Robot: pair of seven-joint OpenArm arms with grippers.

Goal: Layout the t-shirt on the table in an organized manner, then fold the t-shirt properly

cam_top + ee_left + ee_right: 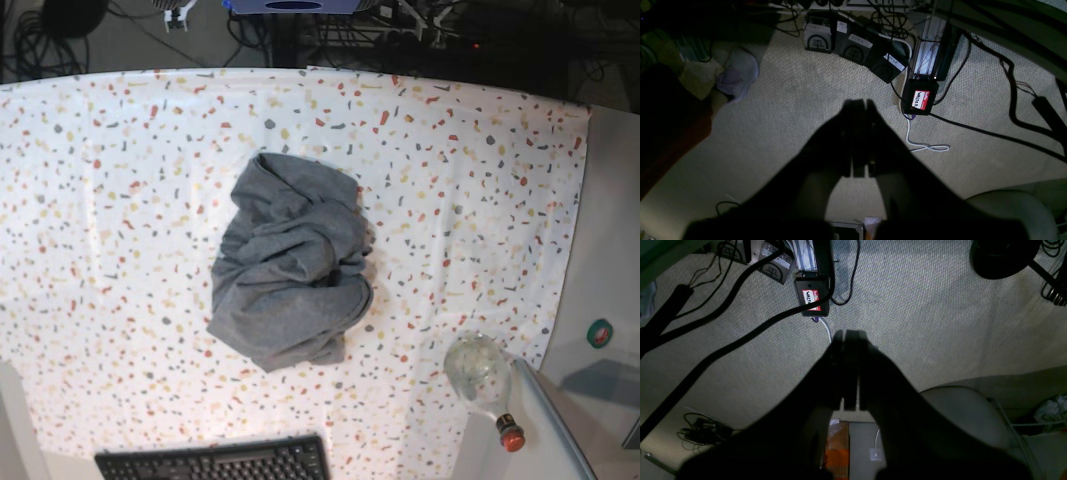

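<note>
Inspection of the work area: the t-shirt (291, 262) lies crumpled in a heap near the middle of the surface (110, 180), a rounded bundle with deep folds and no sleeve, collar or hem that I can pick out with certainty. It rests well apart from every edge. A keyboard (215, 461) sits at the near edge, and a clear bottle (482, 377) with a red cap lies at the near right, just beside the cloth's border; neither touches the garment.

My left end effector (860, 105) has its jaws pressed together with nothing between them. My right end effector (850, 335) is likewise fully closed and empty. Both wrist views look down at carpeted floor, cables and a black box with a red name label (919, 100), so both arms appear parked off the surface, away from the cloth. Only their tips show in the base view, at the far edge.

Assessment: laying out has not begun. To do it well, I judge both end effectors must first widen, then take the heap at two well-separated points on its outer rim, lifting only enough for the folds to fall open. Pinching the thick centre would likely gather several layers and keep the bundle tangled. Spreading should go toward the open far and left areas, away from the bottle and keyboard.
</note>
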